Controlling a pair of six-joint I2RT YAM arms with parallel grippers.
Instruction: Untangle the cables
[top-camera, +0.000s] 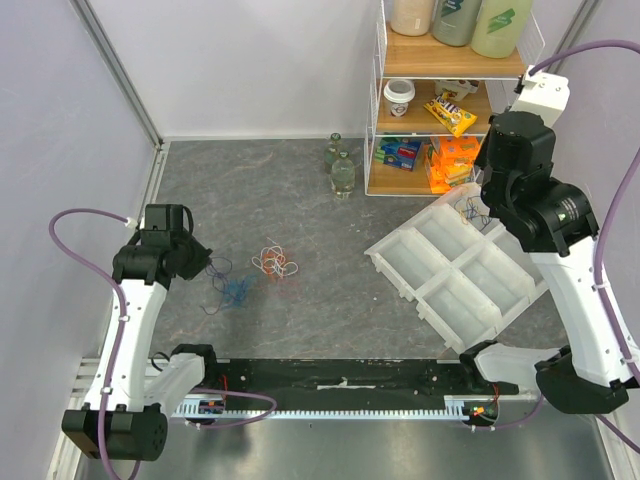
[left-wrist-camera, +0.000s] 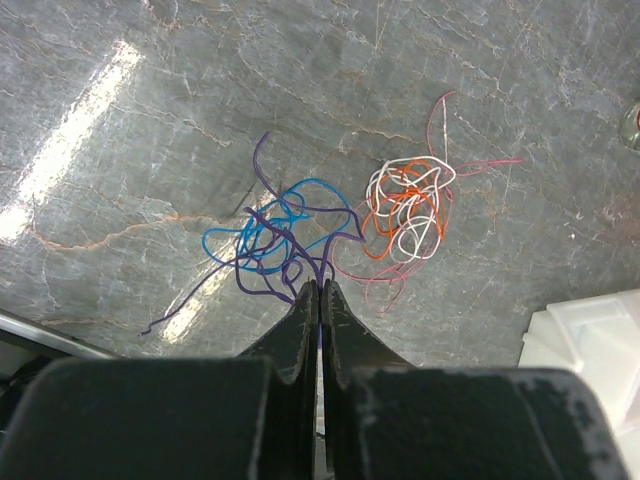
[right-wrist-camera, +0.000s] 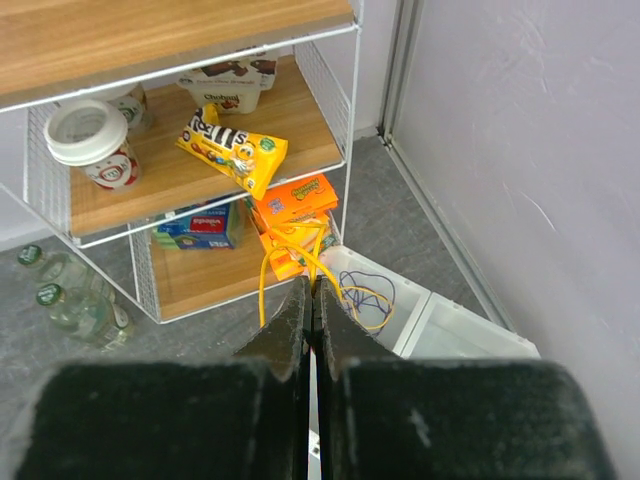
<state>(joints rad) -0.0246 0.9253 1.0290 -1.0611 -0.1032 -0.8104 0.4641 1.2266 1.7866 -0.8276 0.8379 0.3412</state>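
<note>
My left gripper (left-wrist-camera: 320, 284) is shut on a purple cable (left-wrist-camera: 262, 165) that is tangled with a blue cable (left-wrist-camera: 255, 235) on the grey table. To their right lies an orange, white and pink tangle (left-wrist-camera: 405, 205). From above, the left gripper (top-camera: 205, 265) is just left of the purple-blue tangle (top-camera: 232, 290), and the orange-white tangle (top-camera: 274, 263) lies beyond it. My right gripper (right-wrist-camera: 314, 282) is shut on a yellow cable (right-wrist-camera: 262, 270) and holds it above a tray compartment where a dark purple cable (right-wrist-camera: 365, 290) lies.
A white divided tray (top-camera: 460, 275) sits tilted at the right. Behind it is a wire shelf (top-camera: 380, 120) with a cup (right-wrist-camera: 85, 140), a yellow candy bag (right-wrist-camera: 232, 148) and boxes. Glass bottles (top-camera: 342, 170) stand left of the shelf. A black rail (top-camera: 340, 385) runs along the near edge.
</note>
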